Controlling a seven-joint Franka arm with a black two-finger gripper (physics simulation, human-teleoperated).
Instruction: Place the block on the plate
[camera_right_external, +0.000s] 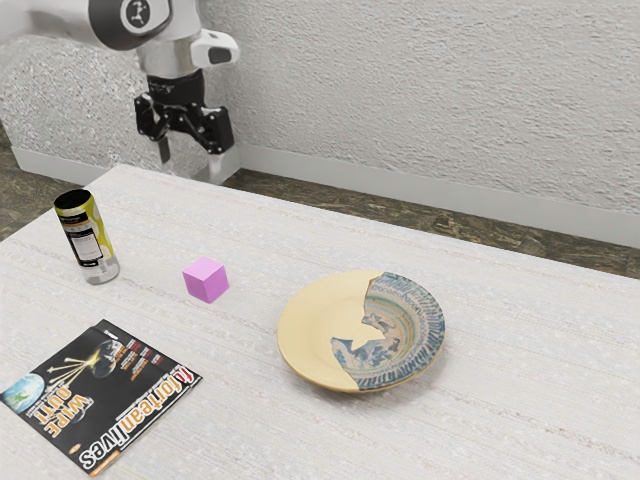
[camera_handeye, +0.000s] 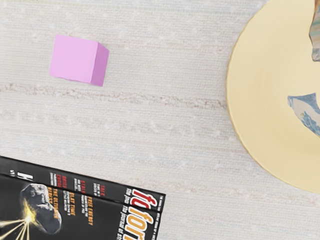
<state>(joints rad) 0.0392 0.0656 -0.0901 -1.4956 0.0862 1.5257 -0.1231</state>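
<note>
High in the exterior view's upper left, my gripper (camera_right_external: 192, 165) hangs over the table's far edge, its two fingers apart with nothing between them. The pink block (camera_right_external: 206, 280) rests on the table, lower than the gripper and toward the exterior view's right of it. The plate (camera_right_external: 315, 330), cream with a blue patterned part, lies flat and bears no block. In the wrist view the block (camera_handeye: 75, 59) and the cream side of the plate (camera_handeye: 270, 100) stand apart, with bare table between them.
A yellow and black can (camera_right_external: 88, 238) stands upright at the exterior view's left. A dark magazine (camera_right_external: 100, 395) lies flat nearer the camera, and in the wrist view the magazine (camera_handeye: 75, 205) is beside the block's area. Behind the table (camera_right_external: 480, 420) rises a white wall.
</note>
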